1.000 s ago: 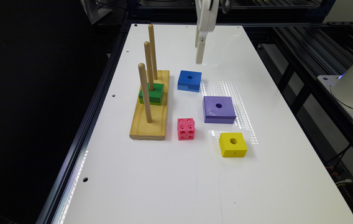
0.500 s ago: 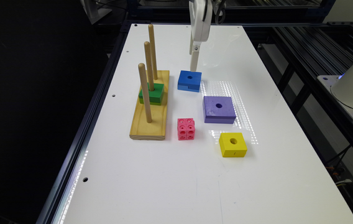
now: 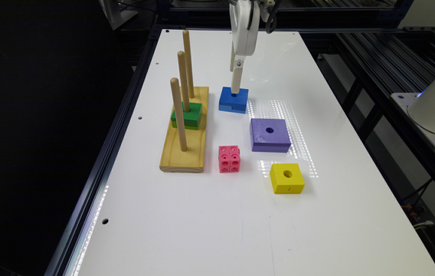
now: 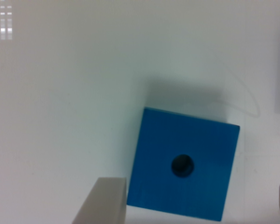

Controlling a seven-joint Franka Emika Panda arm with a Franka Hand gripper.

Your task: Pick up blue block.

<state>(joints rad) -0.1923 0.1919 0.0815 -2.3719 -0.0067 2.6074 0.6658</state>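
The blue block [image 3: 233, 100] lies flat on the white table, just to the exterior view's right of the wooden peg board; its round centre hole faces up and a small notch shows in its front edge. My gripper [image 3: 235, 87] hangs straight over it, its tip still above the block's top face. In the wrist view the blue block [image 4: 184, 164] sits between my two fingers, one finger [image 4: 104, 201] beside one edge and the other at the frame's border. The gripper [image 4: 193, 205] is open, and neither finger touches the block.
A wooden peg board [image 3: 183, 142] with three upright pegs and a green block [image 3: 187, 114] stands at the exterior view's left. A purple block [image 3: 270, 135], a pink cube [image 3: 229, 158] and a yellow block [image 3: 287, 178] lie nearer the front.
The gripper has shifted toward the exterior view's left, from above the table behind the blue block to right over it. The block has not moved.
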